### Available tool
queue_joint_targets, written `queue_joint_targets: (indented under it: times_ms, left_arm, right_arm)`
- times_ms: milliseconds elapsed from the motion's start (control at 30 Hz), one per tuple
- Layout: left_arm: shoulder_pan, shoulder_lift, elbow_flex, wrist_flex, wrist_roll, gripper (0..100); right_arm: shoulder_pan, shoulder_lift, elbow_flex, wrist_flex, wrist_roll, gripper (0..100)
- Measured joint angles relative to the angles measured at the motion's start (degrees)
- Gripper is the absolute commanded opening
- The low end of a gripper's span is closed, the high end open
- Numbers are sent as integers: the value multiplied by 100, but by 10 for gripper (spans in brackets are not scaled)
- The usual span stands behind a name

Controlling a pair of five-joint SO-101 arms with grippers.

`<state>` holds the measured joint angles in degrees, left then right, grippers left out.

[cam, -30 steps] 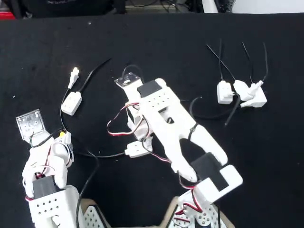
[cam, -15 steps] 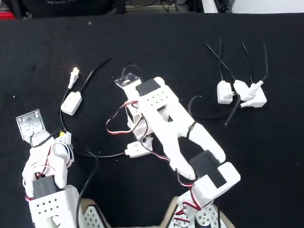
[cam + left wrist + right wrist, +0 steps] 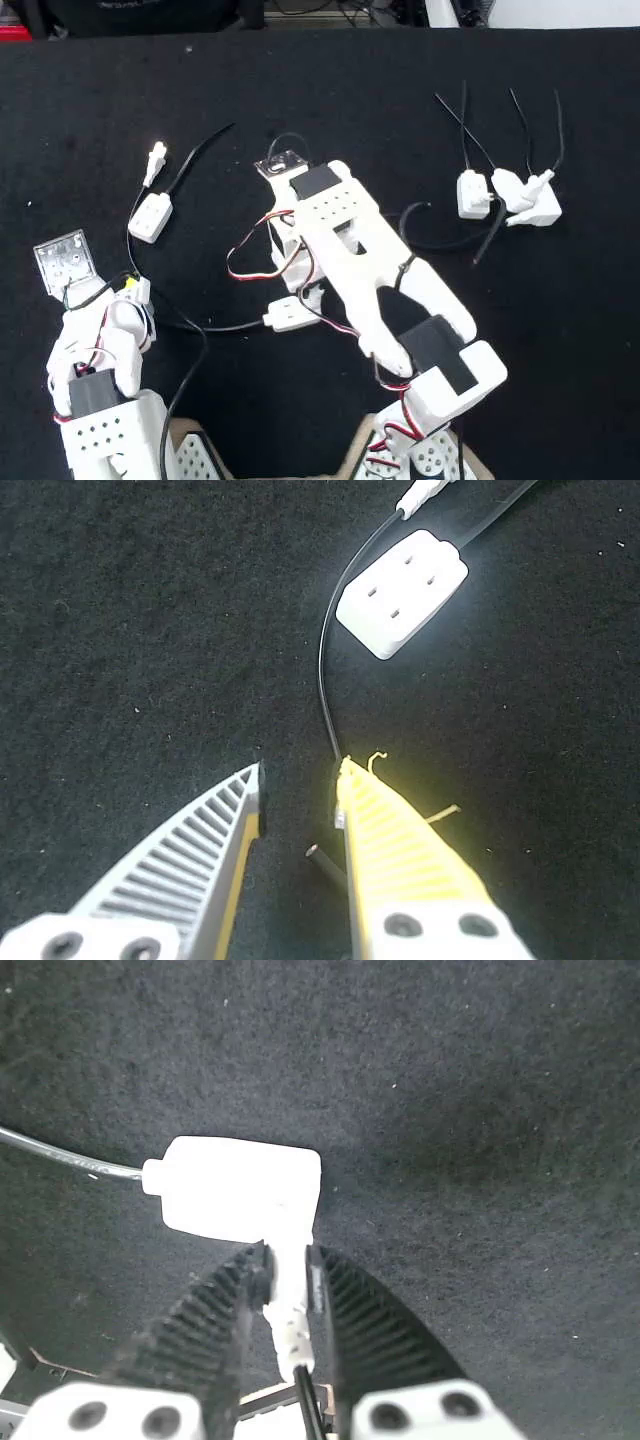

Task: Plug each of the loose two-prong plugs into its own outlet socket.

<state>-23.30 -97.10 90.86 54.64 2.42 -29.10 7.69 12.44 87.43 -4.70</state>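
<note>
Plug [image 3: 288, 1325] sits clamped in the right gripper [image 3: 287, 1253] against an outlet socket [image 3: 235, 1192]; left gripper [image 3: 299, 770] is nearly shut.

The left gripper [image 3: 300, 772] has one yellow ribbed finger [image 3: 400, 870] and one pale grey ribbed finger [image 3: 192, 865]. Ahead of it lies a white socket block [image 3: 402, 590] with dark slots, on a black cord [image 3: 323, 680]. The right gripper [image 3: 287, 1257] has black ribbed fingers [image 3: 365, 1330]; between them is a white plug [image 3: 290, 1305], and just ahead a white socket [image 3: 235, 1195]. The table cloth [image 3: 100, 90] is black, flecked with pale lint.
</note>
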Motion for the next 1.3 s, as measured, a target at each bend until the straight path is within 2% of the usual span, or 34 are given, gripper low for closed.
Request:
queue_joint_targets:
  times_ms: [400,600,867,967,1300]
  left_arm:
    - [0,0,0,0,0,130]
    - [0,0,0,0,0,130]
    - [0,0,0,0,0,130]
    - [0,0,0,0,0,130]
    - [0,0,0,0,0,130]
  right_arm:
    - [53,0,-9,79,-158,10]
    - [343,9,-360,440,-158,10]
    - [334,9,-360,527,-158,10]
    - [123,44,-378,527,-158,10]
    - [97,1196,-1433,879,-158,10]
